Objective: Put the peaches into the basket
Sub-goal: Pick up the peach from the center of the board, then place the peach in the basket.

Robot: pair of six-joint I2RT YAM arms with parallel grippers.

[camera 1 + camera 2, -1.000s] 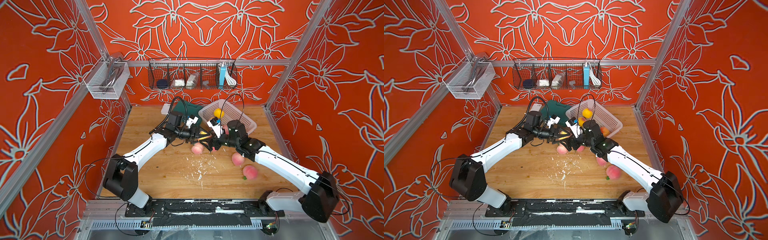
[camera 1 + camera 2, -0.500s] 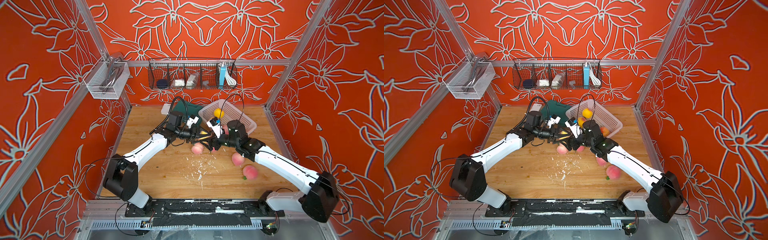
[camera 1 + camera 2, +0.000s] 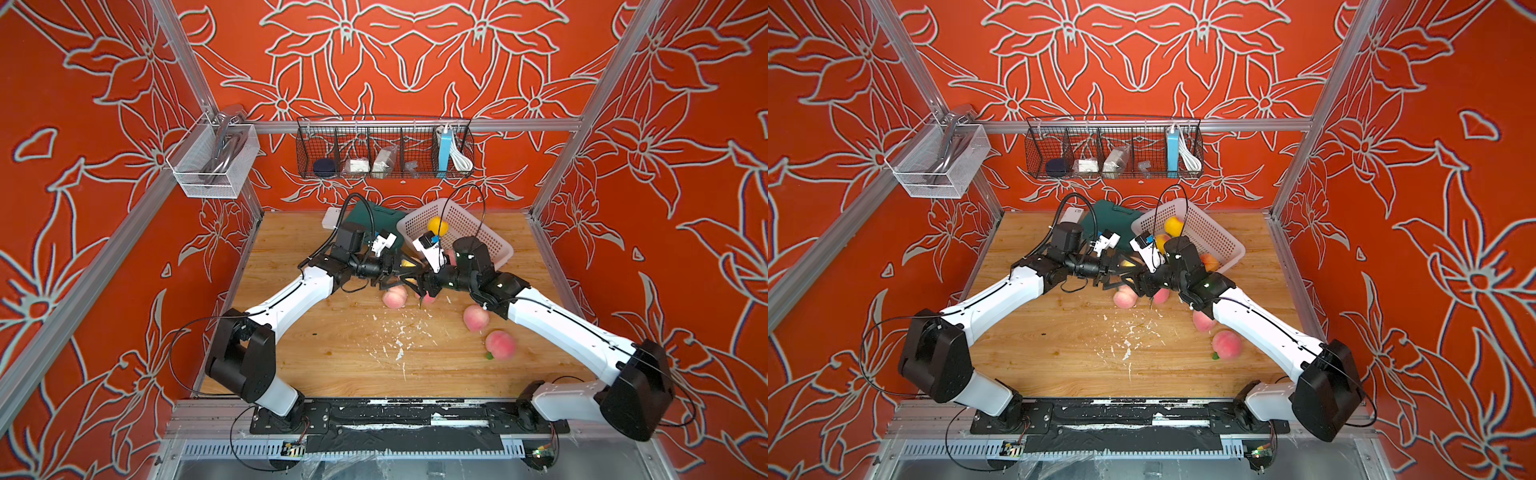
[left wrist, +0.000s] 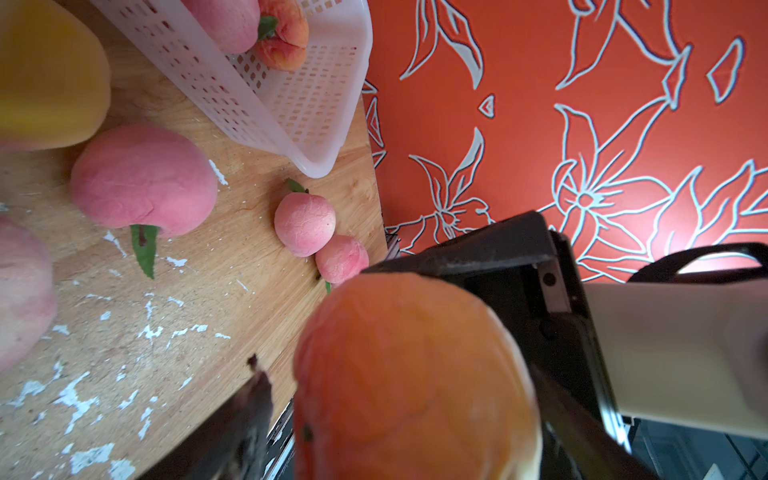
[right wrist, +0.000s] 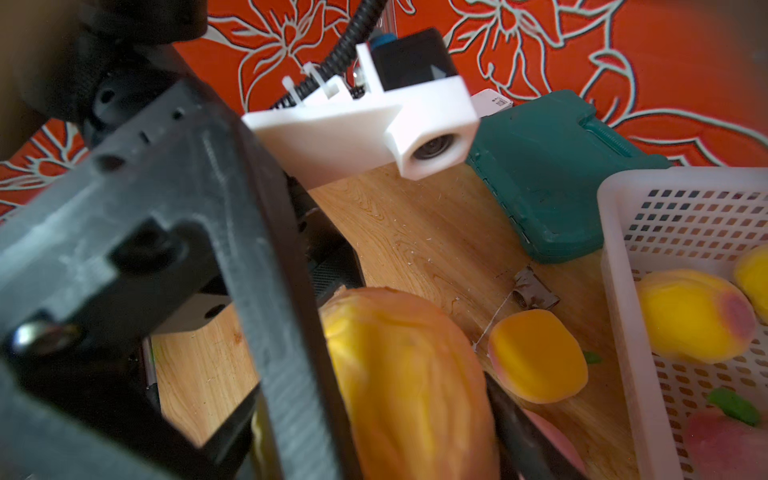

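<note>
Above the table's middle my left gripper [image 3: 405, 274] is open around a yellow-orange peach [image 4: 415, 374], tip to tip with my right gripper [image 3: 422, 284]. The right gripper [image 5: 374, 415] is shut on that same peach [image 5: 407, 386]. The pale basket [image 3: 469, 232] sits behind the grippers at the back right, with yellow peaches [image 3: 1174, 225] and a blushed one [image 3: 1208, 262] inside. Pink peaches lie on the wood: two [image 3: 395, 296] under the grippers, two [image 3: 476, 318] [image 3: 500, 345] by the right arm. A yellow peach [image 5: 536, 357] rests beside the basket wall [image 5: 615, 257].
A dark green case [image 3: 376, 220] and a white box [image 3: 332, 216] lie behind the left arm. A black wire rack [image 3: 384, 153] and a white mesh bin [image 3: 212, 162] hang on the walls. White flecks [image 3: 399, 336] litter the wooden table.
My left gripper has opened around the yellow-orange peach. Both arms have stayed where they were, and the right gripper has closed on the peach.
</note>
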